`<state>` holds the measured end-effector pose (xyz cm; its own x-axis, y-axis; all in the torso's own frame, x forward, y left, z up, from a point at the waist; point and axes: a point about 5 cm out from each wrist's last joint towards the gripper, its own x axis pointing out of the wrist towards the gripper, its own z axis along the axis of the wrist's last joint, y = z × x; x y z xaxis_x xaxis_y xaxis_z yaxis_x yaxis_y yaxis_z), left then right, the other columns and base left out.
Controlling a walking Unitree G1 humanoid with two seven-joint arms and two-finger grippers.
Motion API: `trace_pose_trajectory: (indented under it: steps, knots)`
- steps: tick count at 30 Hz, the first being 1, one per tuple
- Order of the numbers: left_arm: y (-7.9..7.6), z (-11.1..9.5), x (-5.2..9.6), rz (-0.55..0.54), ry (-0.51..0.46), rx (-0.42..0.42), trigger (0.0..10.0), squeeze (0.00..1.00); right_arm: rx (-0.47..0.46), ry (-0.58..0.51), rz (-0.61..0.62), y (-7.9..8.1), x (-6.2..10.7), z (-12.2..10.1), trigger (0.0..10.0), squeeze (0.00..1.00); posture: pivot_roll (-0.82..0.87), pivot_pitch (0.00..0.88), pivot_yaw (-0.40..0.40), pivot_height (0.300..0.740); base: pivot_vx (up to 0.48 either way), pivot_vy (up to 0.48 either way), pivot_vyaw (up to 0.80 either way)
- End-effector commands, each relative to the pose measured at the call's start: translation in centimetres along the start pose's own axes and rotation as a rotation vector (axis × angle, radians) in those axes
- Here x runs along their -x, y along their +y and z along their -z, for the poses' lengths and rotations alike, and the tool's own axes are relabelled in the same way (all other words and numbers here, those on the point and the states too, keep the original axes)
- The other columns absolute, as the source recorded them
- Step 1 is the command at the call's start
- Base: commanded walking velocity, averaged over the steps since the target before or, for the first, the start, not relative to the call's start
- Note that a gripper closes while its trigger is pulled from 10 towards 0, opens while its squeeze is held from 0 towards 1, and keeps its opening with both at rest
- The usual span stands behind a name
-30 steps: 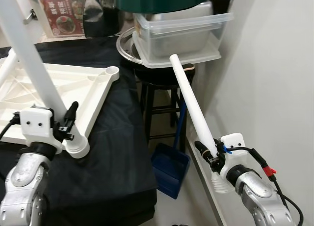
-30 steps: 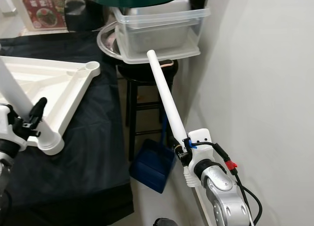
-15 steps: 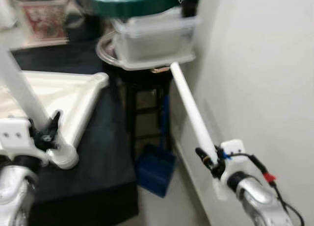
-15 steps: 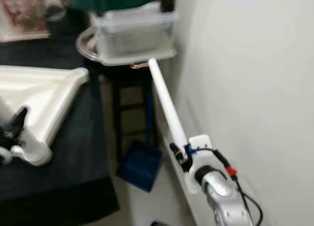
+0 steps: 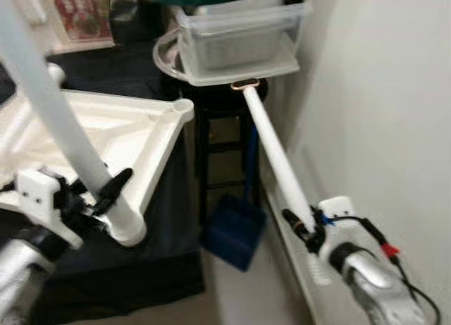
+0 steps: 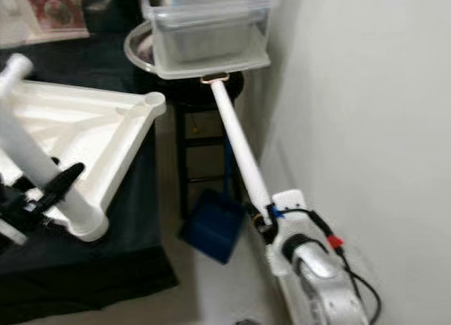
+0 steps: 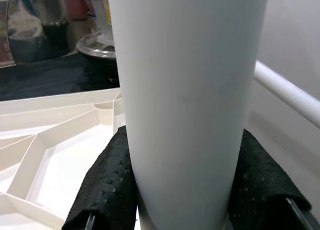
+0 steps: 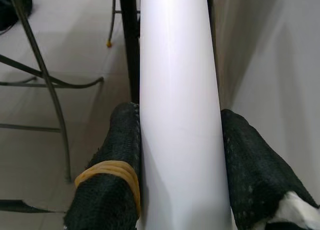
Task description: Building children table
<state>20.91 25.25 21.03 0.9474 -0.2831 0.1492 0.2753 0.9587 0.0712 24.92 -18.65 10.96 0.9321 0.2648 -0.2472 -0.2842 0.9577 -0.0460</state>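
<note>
The white children's tabletop (image 5: 106,138) lies upside down on a black-covered table (image 5: 134,261), ribs facing up. My left gripper (image 5: 95,205) is shut on a thick white table leg (image 5: 53,117) that stands in the tabletop's near corner socket (image 5: 127,230) and slants up to the left. Off to the right, my right gripper (image 5: 303,226) is shut on a second white leg (image 5: 271,149). That leg points up and away, its far tip just under a clear plastic tub (image 5: 236,32). The wrist views show each leg (image 7: 185,100) (image 8: 177,115) between black padded fingers.
A black stool (image 5: 222,117) carries a round metal tray and the clear tub with a green lid. A blue dustpan (image 5: 232,230) rests on the floor beneath it. A pale wall (image 5: 380,106) runs close along the right side. A red poster (image 5: 81,18) leans at the back.
The camera has swung, shifting the whole scene. Both grippers keep their hold on their legs; the right leg's tip now sits lower, just under the tub.
</note>
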Motion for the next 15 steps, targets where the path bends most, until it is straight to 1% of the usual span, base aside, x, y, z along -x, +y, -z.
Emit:
trace_pose_trajectory:
  steps: [1,2,3,5,6,7,8,9,10,11,13,14,15]
  knots:
    - [2.2,-0.4,1.1,-0.101,0.009,-0.047,10.0,0.0,-0.015,0.007,-0.009,0.1,0.1,0.2,10.0,0.0,-0.05,0.141,-0.029,0.74,0.0,0.0,0.0]
    - [3.0,-0.3,1.7,-0.132,0.021,-0.05,10.0,0.0,-0.015,0.008,-0.011,0.2,0.1,0.2,10.0,0.0,-0.05,0.143,-0.031,0.74,0.0,0.0,0.0]
    - [3.0,-0.3,1.7,-0.132,0.021,-0.05,10.0,0.0,-0.015,0.008,-0.011,0.2,0.1,0.2,10.0,0.0,-0.05,0.143,-0.031,0.74,0.0,0.0,0.0]
    - [3.6,-0.3,2.3,-0.156,0.03,-0.053,10.0,0.0,-0.014,0.009,-0.013,0.2,0.2,0.2,10.0,0.0,-0.05,0.143,-0.031,0.74,0.0,0.0,0.0]
    - [3.6,-0.3,2.3,-0.156,0.03,-0.053,10.0,0.0,-0.014,0.009,-0.013,0.2,0.2,0.2,10.0,0.0,-0.05,0.143,-0.031,0.74,0.0,0.0,0.0]
    - [4.3,-0.1,3.1,-0.186,0.034,-0.04,10.0,0.0,-0.015,0.01,-0.015,0.2,0.2,0.2,10.0,0.0,-0.04,0.147,-0.031,0.74,0.0,0.0,0.0]
    - [4.3,-0.1,3.1,-0.186,0.034,-0.04,10.0,0.0,-0.015,0.01,-0.015,0.2,0.2,0.2,10.0,0.0,-0.04,0.147,-0.031,0.74,0.0,0.0,0.0]
    - [4.2,-0.1,3.5,-0.166,0.028,-0.004,10.0,0.0,-0.016,0.012,-0.016,0.2,0.2,0.2,10.0,0.0,-0.04,0.149,-0.032,0.74,0.0,0.0,0.0]
    - [3.9,-0.1,3.6,-0.146,0.023,0.017,10.0,0.0,-0.016,0.012,-0.017,0.2,0.2,0.2,10.0,0.0,-0.04,0.149,-0.032,0.74,0.0,0.0,0.0]
    - [3.9,-0.1,3.6,-0.146,0.023,0.017,10.0,0.0,-0.016,0.012,-0.017,0.2,0.2,0.2,10.0,0.0,-0.04,0.149,-0.032,0.74,0.0,0.0,0.0]
    - [2.3,-0.1,3.5,-0.041,0.026,0.06,10.0,0.0,-0.017,0.013,-0.02,0.2,0.2,0.2,10.0,0.0,-0.04,0.15,-0.032,0.74,0.0,0.0,0.0]
    - [2.3,-0.1,3.5,-0.041,0.026,0.06,10.0,0.0,-0.017,0.013,-0.02,0.2,0.2,0.2,10.0,0.0,-0.04,0.15,-0.032,0.74,0.0,0.0,0.0]
    - [1.1,0.1,3.4,0.036,0.048,0.076,10.0,0.0,-0.017,0.013,-0.02,0.2,0.2,0.2,10.0,0.0,-0.04,0.151,-0.033,0.74,0.0,0.0,0.0]
